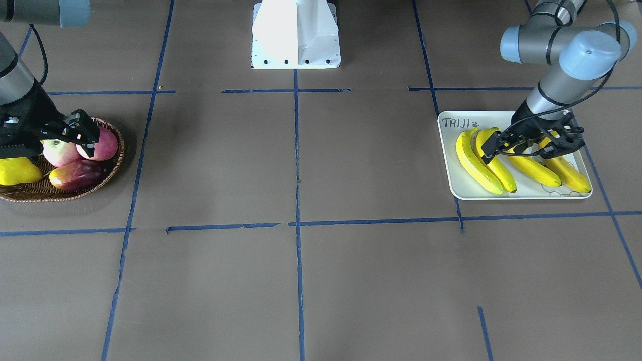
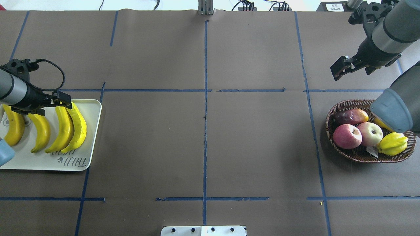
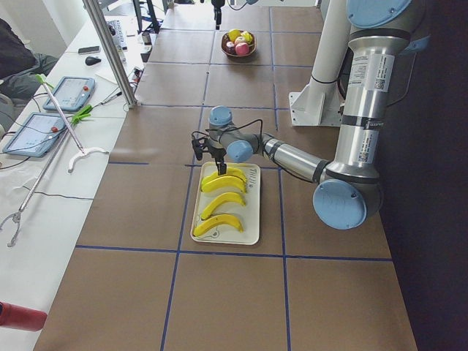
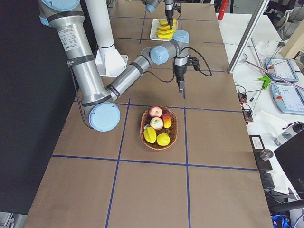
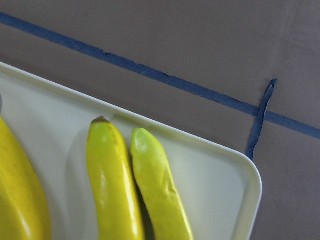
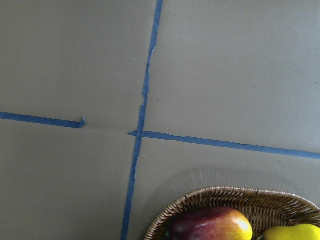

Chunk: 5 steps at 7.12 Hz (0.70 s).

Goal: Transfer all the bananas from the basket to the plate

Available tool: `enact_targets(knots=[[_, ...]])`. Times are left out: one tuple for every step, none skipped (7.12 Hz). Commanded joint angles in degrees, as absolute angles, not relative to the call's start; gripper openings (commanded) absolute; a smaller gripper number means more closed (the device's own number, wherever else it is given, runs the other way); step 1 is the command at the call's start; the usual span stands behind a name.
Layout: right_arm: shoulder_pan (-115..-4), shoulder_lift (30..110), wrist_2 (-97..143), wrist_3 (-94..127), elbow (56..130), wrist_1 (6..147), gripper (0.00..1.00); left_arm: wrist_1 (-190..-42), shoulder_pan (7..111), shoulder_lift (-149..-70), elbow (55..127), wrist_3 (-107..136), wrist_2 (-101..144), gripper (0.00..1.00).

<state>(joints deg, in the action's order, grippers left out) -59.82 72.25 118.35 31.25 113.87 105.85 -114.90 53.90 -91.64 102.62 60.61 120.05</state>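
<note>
Front-facing view: the basket (image 1: 113, 170) is cut off by the left edge, and the right pincer (image 1: 85, 135) covers part of its fruit. The left pincer (image 1: 494, 149) masks the upper ends of the bananas (image 1: 471, 160). Overhead view: the plate (image 2: 92, 131) runs past the left edge, and an arm joint hides the basket's right side. The jaws on either pincer are wide open.

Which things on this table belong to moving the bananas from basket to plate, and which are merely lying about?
Part of the job: four long curved yellow bananas; flat white rectangular plate; oval brown wicker basket.
Just lying about: two red-pink apples; dark red-and-yellow oval fruit; ridged yellow fruit.
</note>
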Motion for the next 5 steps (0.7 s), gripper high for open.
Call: enact_targets(knots=[[-66.5, 74.6, 119.0, 18.5, 111.5, 106.0, 1.0, -112.6, 63.3, -89.2, 101.9, 41.3, 124.4, 1.0], [-70.9, 75.1, 122.3, 12.0, 108.1, 106.0, 1.0, -105.5, 68.9, -89.2, 102.0, 28.9, 126.5, 1.0], [-76.2, 75.2, 129.2, 4.8, 103.5, 106.0, 1.0, -97.9, 74.0, -89.4, 102.5, 16.8, 127.0, 1.0], [-79.9, 75.4, 132.9, -0.6, 99.2, 105.9, 1.0, -91.9, 79.7, -89.3, 102.1, 8.6, 128.9, 1.0], [-83.1, 76.4, 133.3, -5.0, 95.8, 105.9, 1.0, -88.6, 84.7, -88.9, 99.5, -0.2, 133.5, 1.0]])
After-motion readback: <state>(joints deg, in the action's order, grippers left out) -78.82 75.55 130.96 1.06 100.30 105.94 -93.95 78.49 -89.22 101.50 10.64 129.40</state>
